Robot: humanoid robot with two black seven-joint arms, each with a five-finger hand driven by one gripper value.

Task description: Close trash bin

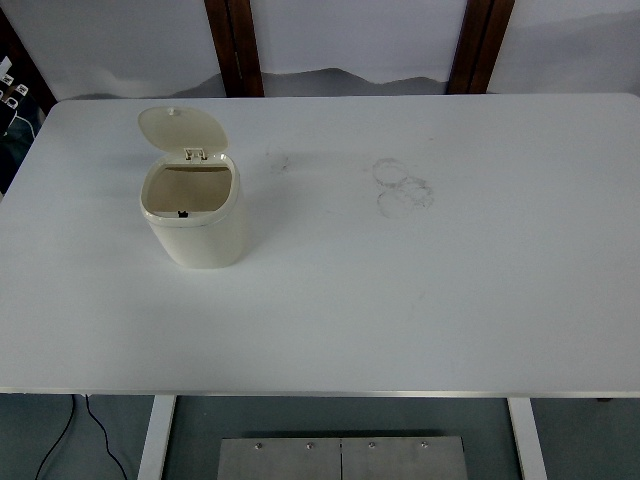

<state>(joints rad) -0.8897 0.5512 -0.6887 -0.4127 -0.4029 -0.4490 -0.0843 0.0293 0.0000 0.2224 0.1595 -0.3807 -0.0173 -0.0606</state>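
Note:
A small cream trash bin [200, 228] stands upright on the left part of the white table [420, 290]. Its round lid [182, 130] is hinged at the far rim and stands open, tilted back. The inside of the bin shows and looks empty, with a small dark latch at the near rim. Only my left hand is in view, at the top-left edge.
Faint grey ring marks [402, 186] lie on the table top right of centre. Two dark wooden posts [236, 45] stand behind the table against a white wall. A black cable [95, 430] hangs below the near edge at the left.

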